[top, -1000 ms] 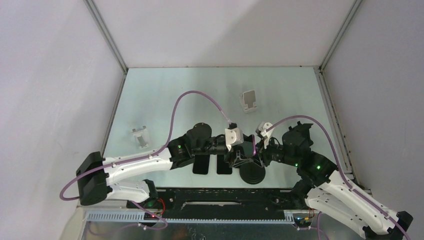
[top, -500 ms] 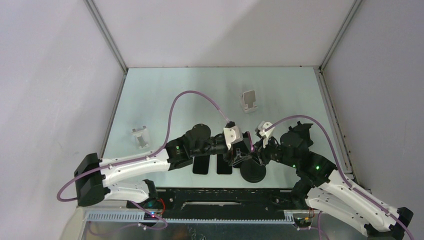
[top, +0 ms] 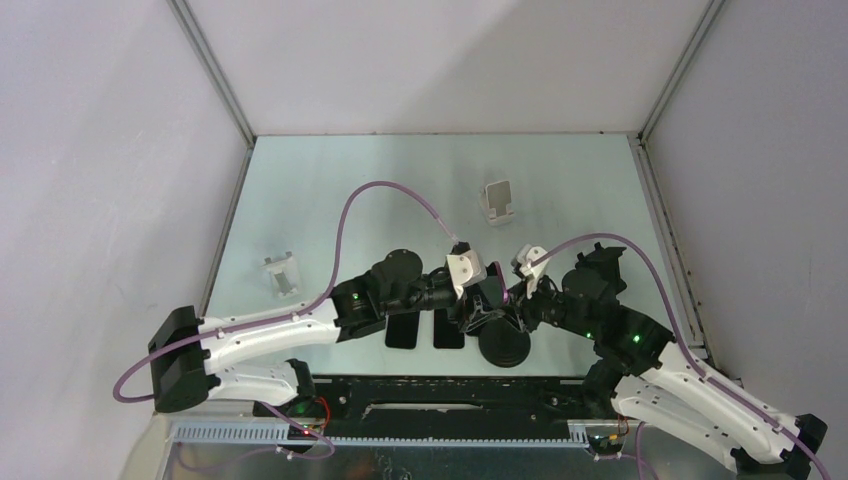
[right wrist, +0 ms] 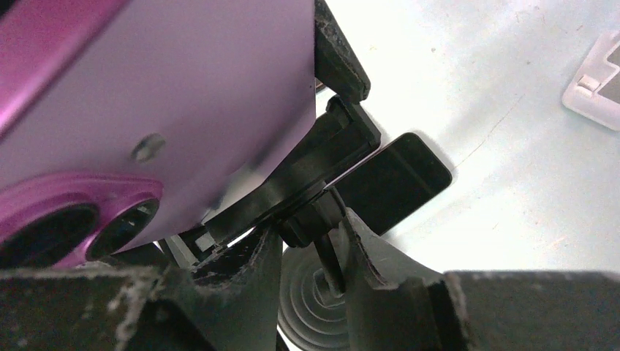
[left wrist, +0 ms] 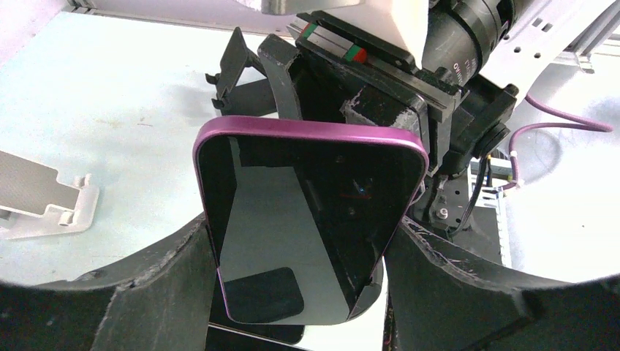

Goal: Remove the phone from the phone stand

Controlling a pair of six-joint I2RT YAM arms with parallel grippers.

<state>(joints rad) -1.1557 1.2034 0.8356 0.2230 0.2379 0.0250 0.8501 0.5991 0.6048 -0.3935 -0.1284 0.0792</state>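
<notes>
The pale worktop (top: 330, 190) carries everything. Both arms reach in over its near middle and meet there. The left arm (top: 270, 330) comes in from the left and the right arm (top: 680, 385) from the right.

Between them stands the black phone stand (top: 505, 345), its round base resting on the worktop near the front edge. The phone (left wrist: 307, 219), dark-screened with a purple rim, sits upright above that base. In the right wrist view its purple back lies against the stand's black cradle.

The left hand (left wrist: 307, 292) is clenched on the phone, with one finger (left wrist: 146, 285) pressed to each long side. The right hand (right wrist: 314, 270) is grasping the stand's thin neck just under the cradle, its fingers (right wrist: 387, 285) closed in on either side of it.

Two dark phones (top: 403, 330) lie flat side by side on the worktop just left of the stand's base. A white stand (top: 497, 202) sits well apart toward the far side. A smaller holder (top: 283, 275) sits near the left edge.
</notes>
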